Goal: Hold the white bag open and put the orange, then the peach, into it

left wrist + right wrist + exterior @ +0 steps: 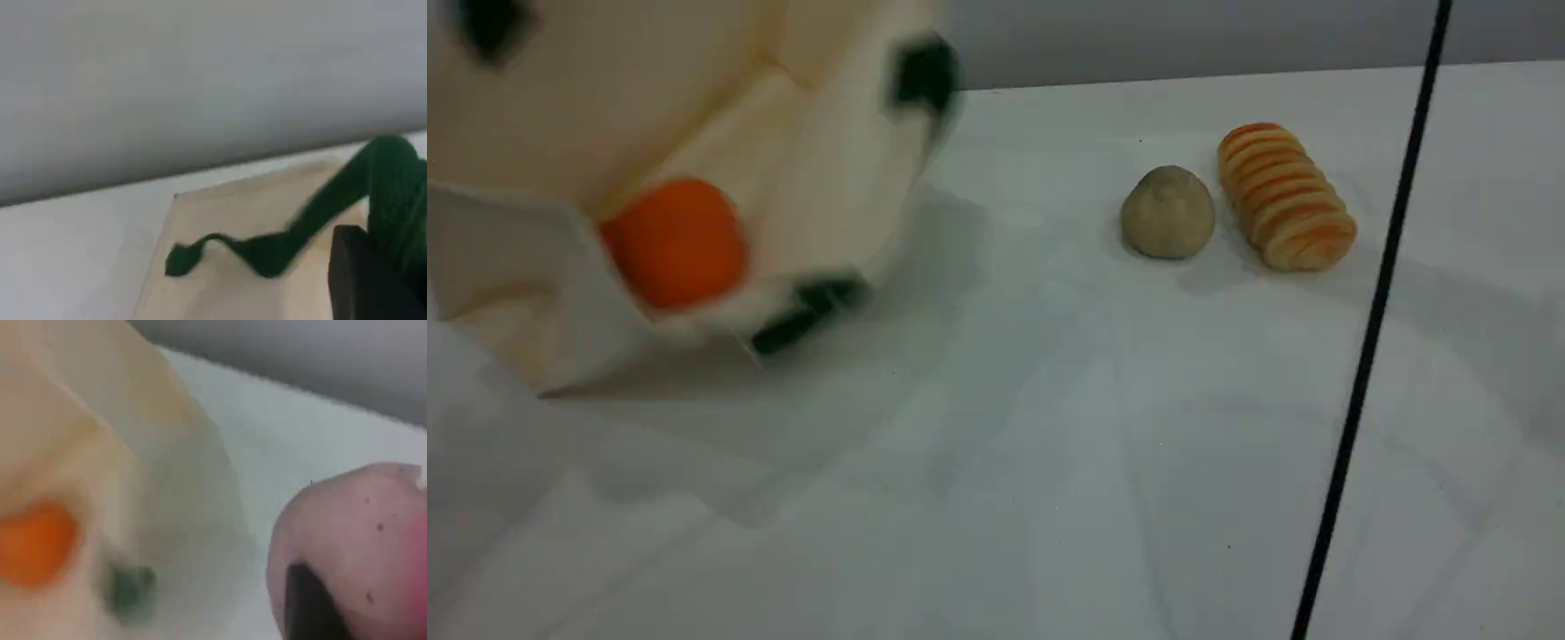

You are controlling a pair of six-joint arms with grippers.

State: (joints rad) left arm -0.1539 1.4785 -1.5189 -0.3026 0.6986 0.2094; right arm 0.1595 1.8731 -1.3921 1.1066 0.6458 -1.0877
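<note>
Bag (836,178) near left, mouth open, blurry, w/ orange (674,242) inside. L tool (363,280) pinched tight on its green handle (320,207). R tool (303,607) clamps the peach (360,533), close by the bag, not in it. Far right on counter (1049,400): beige lump (1168,213) beside ridged roll (1285,197).

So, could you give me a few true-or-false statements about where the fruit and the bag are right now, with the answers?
1. The orange is already inside the white bag. True.
2. The peach lies on the table beside the striped roll. False: the thing beside the roll is a tan lump. The peach is up at the right gripper, apparently held there.
3. The bag's handle is dark green. True.
4. The striped roll is in the bag too. False: it lies out on the table, well to the right of the bag.
</note>
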